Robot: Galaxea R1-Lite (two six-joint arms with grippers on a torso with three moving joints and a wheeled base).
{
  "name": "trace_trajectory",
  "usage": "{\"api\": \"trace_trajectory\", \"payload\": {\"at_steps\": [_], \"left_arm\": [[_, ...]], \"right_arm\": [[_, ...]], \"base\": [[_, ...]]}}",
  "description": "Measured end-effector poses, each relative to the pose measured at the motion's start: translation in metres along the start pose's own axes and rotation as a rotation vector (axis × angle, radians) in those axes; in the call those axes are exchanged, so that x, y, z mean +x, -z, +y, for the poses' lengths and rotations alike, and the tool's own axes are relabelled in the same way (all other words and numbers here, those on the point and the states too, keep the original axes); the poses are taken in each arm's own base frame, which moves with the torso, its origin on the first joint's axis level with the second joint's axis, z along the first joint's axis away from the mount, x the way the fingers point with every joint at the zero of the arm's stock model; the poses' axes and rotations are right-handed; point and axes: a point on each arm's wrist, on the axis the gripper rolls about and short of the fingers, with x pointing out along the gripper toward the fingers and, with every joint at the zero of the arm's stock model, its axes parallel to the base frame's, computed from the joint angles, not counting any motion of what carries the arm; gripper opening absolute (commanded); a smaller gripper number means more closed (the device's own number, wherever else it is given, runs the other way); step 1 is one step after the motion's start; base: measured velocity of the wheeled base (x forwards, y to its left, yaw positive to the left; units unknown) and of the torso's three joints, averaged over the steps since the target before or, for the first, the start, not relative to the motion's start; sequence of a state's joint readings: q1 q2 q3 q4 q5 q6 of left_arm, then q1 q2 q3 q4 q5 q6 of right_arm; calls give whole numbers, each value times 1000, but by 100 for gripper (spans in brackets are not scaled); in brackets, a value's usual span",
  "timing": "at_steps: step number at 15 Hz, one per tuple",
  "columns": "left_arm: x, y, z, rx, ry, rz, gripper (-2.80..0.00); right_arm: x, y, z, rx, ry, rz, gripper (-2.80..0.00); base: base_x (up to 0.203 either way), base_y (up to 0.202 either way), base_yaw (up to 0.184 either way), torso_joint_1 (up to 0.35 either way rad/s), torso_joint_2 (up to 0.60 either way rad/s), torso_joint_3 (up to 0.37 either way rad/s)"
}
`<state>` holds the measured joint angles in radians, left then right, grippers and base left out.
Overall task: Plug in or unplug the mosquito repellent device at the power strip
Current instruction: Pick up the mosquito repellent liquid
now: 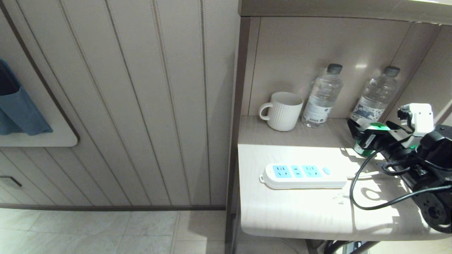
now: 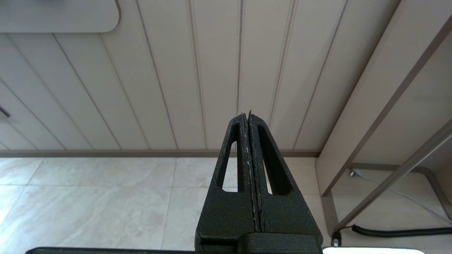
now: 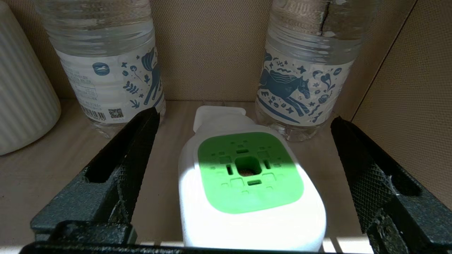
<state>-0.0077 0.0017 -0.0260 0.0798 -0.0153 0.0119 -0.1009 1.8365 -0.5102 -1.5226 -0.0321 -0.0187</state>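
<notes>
Head view: strip (image 1: 303,175) lies flat mid-desk (image 1: 296,218), long side parallel to the front edge, all three sockets empty, cord running off toward the right edge. Device (image 1: 370,139) stands on the desk near the back right corner, just in front of the right bottle (image 1: 376,95), not plugged in. Right gripper (image 1: 374,132) comes in from the right edge and sits over the device, jaws spread either side of it. Mug (image 1: 282,111) and left bottle (image 1: 323,95) stand along the back edge, well apart from the strip. Left wrist view: left gripper (image 2: 249,116) has its fingers pressed together, nothing between them, pointed at wall panels and floor, parked off the desk. Right wrist view: device (image 3: 247,187) seen from above, green top centred between the two fingers (image 3: 130,148), which stand wide with clear gaps on both sides, no contact yet; both bottles just behind it. Step judged: pre-grasp for plugging in, device not picked up yet. Next move calls for dropping a bit lower and closing on the white sides of the head without bumping the right bottle, then lifting and carrying to a free socket with the prongs lined up.
</notes>
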Motion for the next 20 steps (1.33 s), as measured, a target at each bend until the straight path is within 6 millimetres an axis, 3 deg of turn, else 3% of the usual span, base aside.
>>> {"api": "trace_trajectory", "payload": {"at_steps": [14, 15, 20], "left_arm": [[0, 0, 0, 0, 0, 0, -280], [0, 0, 0, 0, 0, 0, -280], [0, 0, 0, 0, 0, 0, -280]], "right_arm": [[3, 2, 7, 8, -19, 0, 0], [3, 2, 7, 7, -19, 2, -280], [4, 4, 6, 11, -16, 6, -280]], "base": [[0, 0, 0, 0, 0, 0], [0, 0, 0, 0, 0, 0], [0, 0, 0, 0, 0, 0]]}}
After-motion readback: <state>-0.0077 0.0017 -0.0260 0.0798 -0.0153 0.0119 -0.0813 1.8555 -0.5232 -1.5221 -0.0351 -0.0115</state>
